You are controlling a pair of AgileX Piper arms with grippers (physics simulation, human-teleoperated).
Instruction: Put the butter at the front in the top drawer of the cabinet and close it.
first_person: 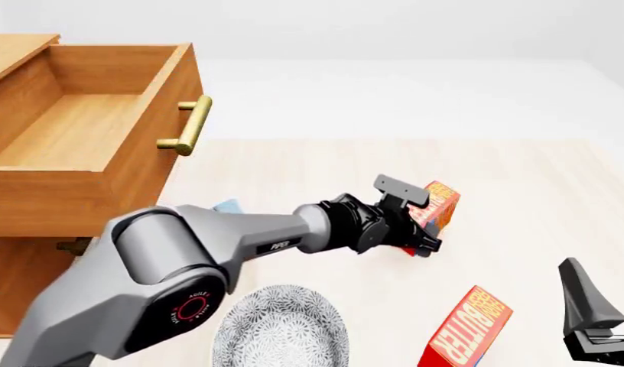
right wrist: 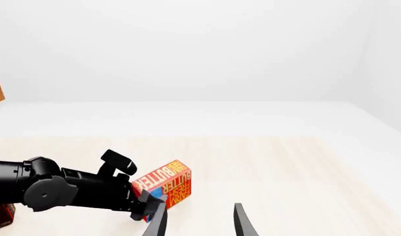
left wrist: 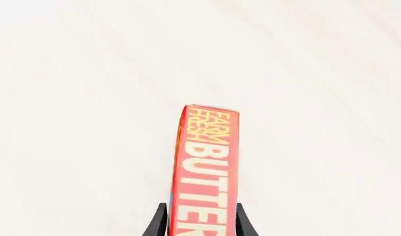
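Two look-alike butter boxes share the table, and that is the main hazard. The left gripper [first_person: 412, 218] has its fingers pinched on the butter box [first_person: 437, 203] farther from the camera; in the left wrist view that box [left wrist: 207, 167] stands clamped edge-on between them. The nearer butter box [first_person: 467, 330] leans untouched at the near right, just beside the right gripper [first_person: 598, 306], whose fingers are spread and hold nothing. Judged from the front view, the near box looks like the one "at the front", so the wrong box may end up stored.

At far left, the top drawer [first_person: 88, 187] of the cabinet [first_person: 16, 275] stands pulled out, its brass handle [first_person: 187, 126] jutting toward the travel path. A patterned plate [first_person: 281, 332] lies near, under the left arm. The narrow grip could let the box twist or slip.
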